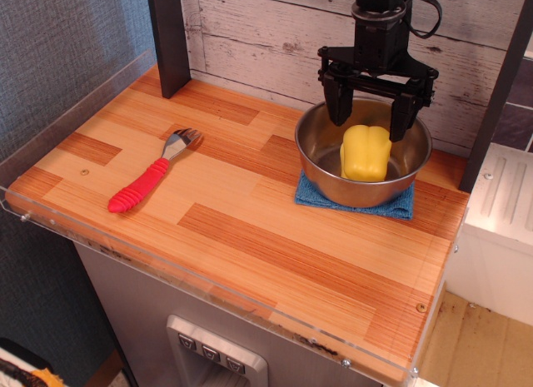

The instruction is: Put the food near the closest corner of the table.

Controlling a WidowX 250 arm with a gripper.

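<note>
One yellow toy bell pepper (366,153) sits in one steel bowl (321,166), with one blue cloth (398,206) beneath. One red-handled fork (150,182) lies on the single wood-grain table (275,254).
</note>
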